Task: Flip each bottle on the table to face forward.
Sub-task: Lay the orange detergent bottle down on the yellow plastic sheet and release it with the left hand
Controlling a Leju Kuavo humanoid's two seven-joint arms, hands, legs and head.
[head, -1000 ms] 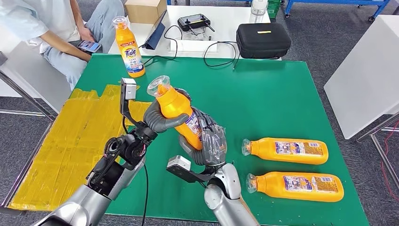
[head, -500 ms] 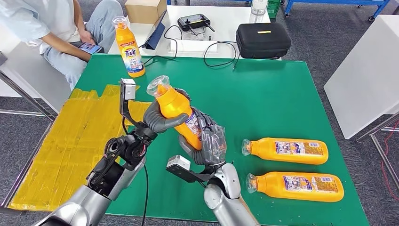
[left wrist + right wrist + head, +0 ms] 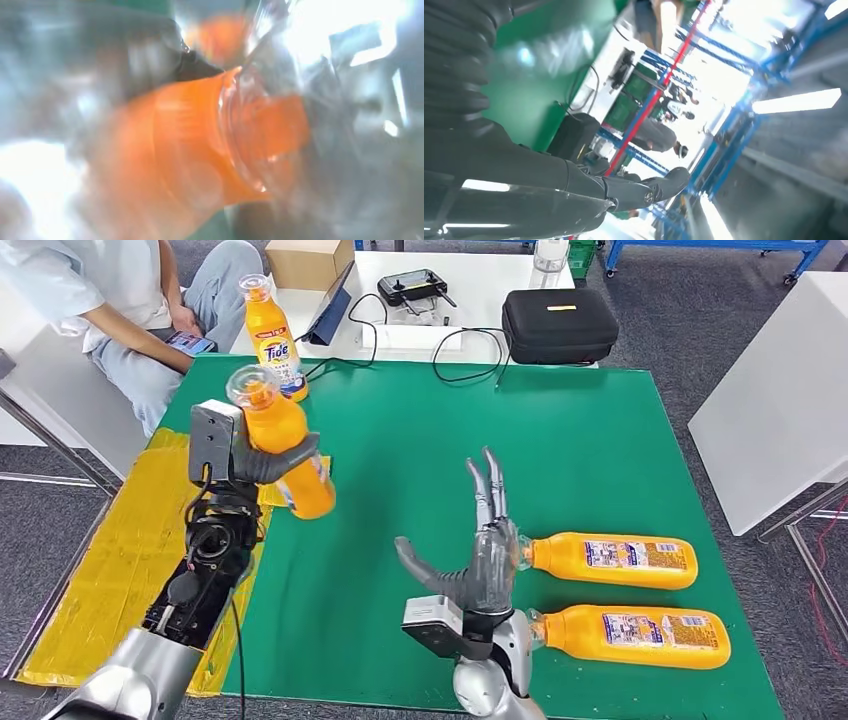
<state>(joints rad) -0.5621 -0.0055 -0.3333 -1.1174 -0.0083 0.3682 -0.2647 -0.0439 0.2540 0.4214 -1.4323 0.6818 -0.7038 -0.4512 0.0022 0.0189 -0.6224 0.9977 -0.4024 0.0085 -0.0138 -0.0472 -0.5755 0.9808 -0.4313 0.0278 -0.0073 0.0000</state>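
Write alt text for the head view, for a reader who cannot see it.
The robot's left hand holds an orange Tide bottle above the green table; its right hand is open. Two bottles lie on the right, one stands at the back.

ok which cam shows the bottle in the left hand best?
Head view. It shows the whole held bottle, tilted, cap up, gripped by the left hand above the table's left edge. The left wrist view has it too close and blurred: just an orange body and clear cap. The right wrist view looks away from it.
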